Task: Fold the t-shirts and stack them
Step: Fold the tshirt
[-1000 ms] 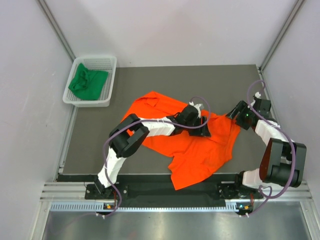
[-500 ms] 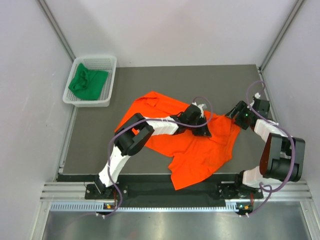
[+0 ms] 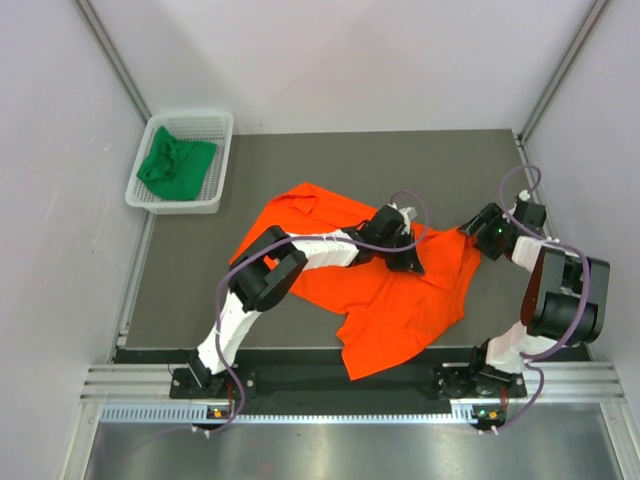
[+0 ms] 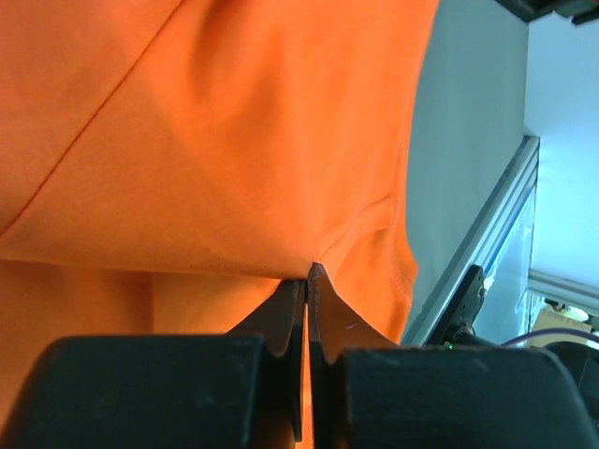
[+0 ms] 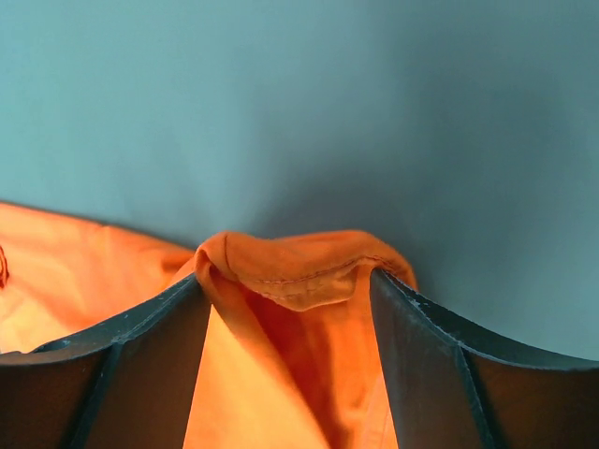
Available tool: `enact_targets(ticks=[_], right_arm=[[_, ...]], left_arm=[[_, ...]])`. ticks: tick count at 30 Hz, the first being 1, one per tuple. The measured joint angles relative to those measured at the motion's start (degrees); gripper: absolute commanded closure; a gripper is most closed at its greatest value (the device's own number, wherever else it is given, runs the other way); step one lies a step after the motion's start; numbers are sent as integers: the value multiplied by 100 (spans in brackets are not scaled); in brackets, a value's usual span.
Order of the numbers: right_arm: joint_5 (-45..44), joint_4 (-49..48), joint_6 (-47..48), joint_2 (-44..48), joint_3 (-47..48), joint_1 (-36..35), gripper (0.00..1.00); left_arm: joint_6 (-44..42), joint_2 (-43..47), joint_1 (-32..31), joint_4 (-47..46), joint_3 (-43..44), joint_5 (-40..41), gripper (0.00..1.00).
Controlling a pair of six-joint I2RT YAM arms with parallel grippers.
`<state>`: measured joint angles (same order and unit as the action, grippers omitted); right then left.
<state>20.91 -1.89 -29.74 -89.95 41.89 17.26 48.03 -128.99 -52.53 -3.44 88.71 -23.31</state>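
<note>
Field notes: t-shirt (image 3: 400, 310) lay on the worktop (image 3: 190, 290), centre to right, its near end reaching the near edge. Basket (image 3: 223, 165) sat at the far-left corner, well apart, with the second t-shirt (image 3: 175, 168) inside it. Left gripper (image 3: 408, 262) was on the t-shirt's middle. Right gripper (image 3: 472, 232) was at its far-right edge, with a fold of cloth between the jaws.

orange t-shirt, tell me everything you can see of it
The orange t-shirt is plain, bright, soft cloth with stitched hems. It lies crumpled and unfolded on the dark table, spread from mid-table toward the near edge, with creases across it. The left gripper is shut on a puckered fold near its middle. At its right-hand corner, a bunched hem sits between the open fingers of the right gripper.
</note>
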Motion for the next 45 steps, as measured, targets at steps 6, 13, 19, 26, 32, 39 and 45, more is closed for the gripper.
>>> enact_targets(ticks=[6,13,19,26,32,39,45], right_arm=[[223,-278,-76,-214,15,195,32],[407,-219,-87,-186,13,254,30],[466,337,17,763,-114,243,29],[643,494,219,1320,-398,236,39],[763,378,229,850,-584,144,41],[813,-4,249,540,-708,-37,67],[774,92,273,601,-776,-61,100]], left_arm=[[11,39,17,114,-39,-146,100],[52,210,92,107,-186,-302,100],[127,210,111,87,-186,-402,100],[168,210,114,83,-181,-459,100],[184,212,114,83,-181,-496,100],[186,251,122,83,-181,-551,100],[186,317,164,76,-181,-590,100]])
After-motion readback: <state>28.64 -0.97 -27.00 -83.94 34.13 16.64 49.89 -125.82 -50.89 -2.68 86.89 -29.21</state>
